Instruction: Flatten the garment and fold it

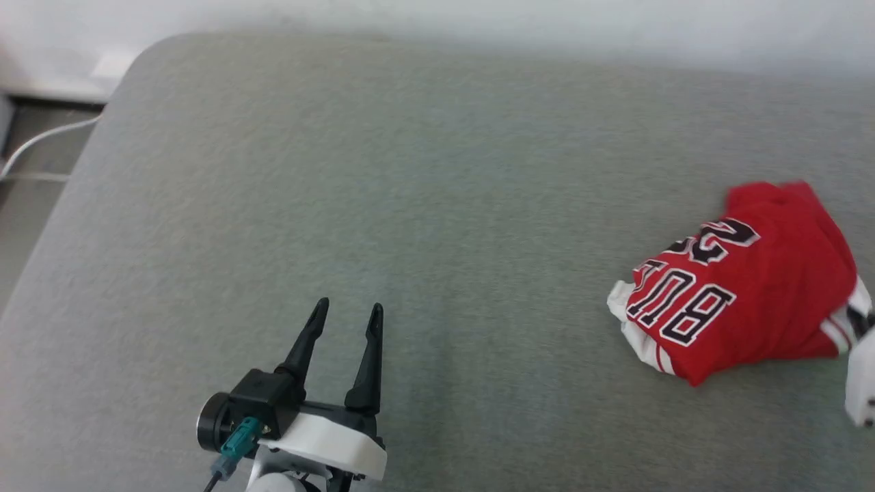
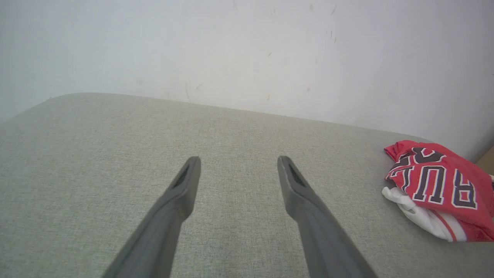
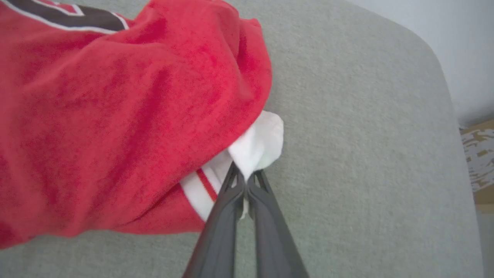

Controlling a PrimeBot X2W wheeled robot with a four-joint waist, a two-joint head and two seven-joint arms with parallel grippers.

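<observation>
The garment [image 1: 745, 287], a red jersey with black white-outlined letters and white striped sleeves, lies crumpled at the right side of the grey surface. It also appears at the right edge of the left wrist view [image 2: 440, 185]. My right gripper [image 3: 247, 175] is shut on a white sleeve [image 3: 258, 144] at the bundle's edge; in the head view its pale body [image 1: 861, 376] shows at the right border. My left gripper [image 1: 347, 316] stands open low over bare surface at the lower left, far from the garment, nothing between its fingers [image 2: 187, 177].
The grey padded table [image 1: 383, 191] has a rounded far-left corner, a white wall behind it. A white cable [image 1: 41, 140] runs over the floor at the left. A cardboard box [image 3: 478, 162] sits past the table's edge in the right wrist view.
</observation>
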